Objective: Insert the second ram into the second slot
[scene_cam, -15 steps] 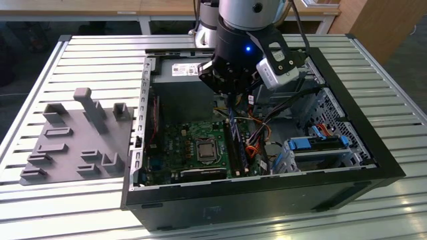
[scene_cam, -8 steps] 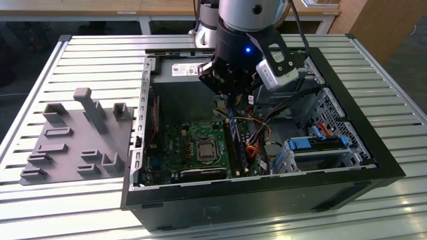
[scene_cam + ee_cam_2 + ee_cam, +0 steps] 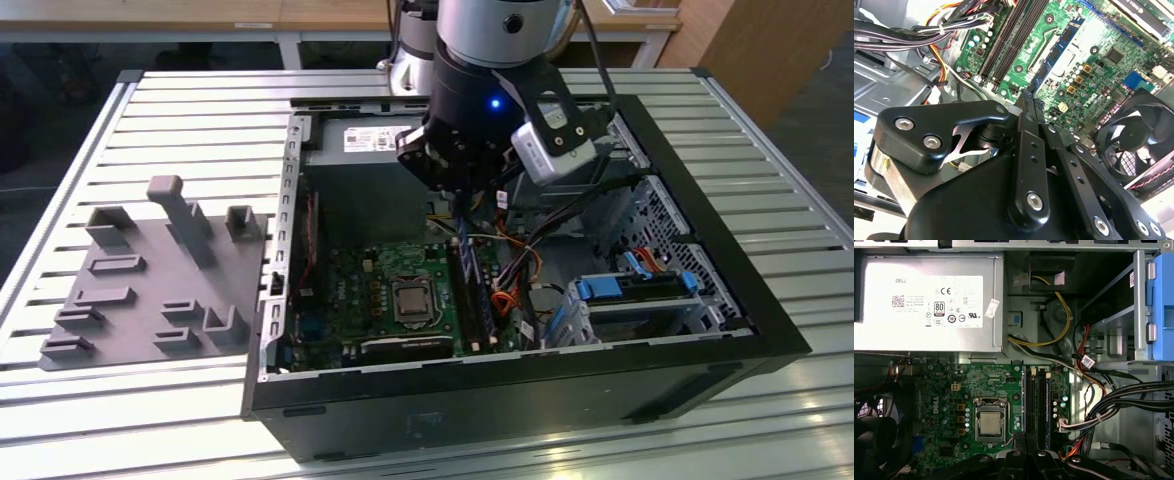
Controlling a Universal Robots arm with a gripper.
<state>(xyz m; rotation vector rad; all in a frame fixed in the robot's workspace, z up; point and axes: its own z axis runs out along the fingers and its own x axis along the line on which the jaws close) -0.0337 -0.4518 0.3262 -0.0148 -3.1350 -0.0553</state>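
My gripper hangs inside the open computer case, over the far end of the memory slots on the green motherboard. Its black fingers are closed on the end of a thin blue ram stick. In the first wrist view the gripper lines up with a thin, pale blue stick edge I take for the second ram. It is held edge-on above the board. A neighbouring slot also shows a bluish edge. I cannot tell how deep the stick there sits.
A silver power supply fills the case's far end. The processor socket lies beside the slots, and cable bundles and a blue drive cage on their other side. A fan is nearby. A grey fixture plate rests on the slatted table.
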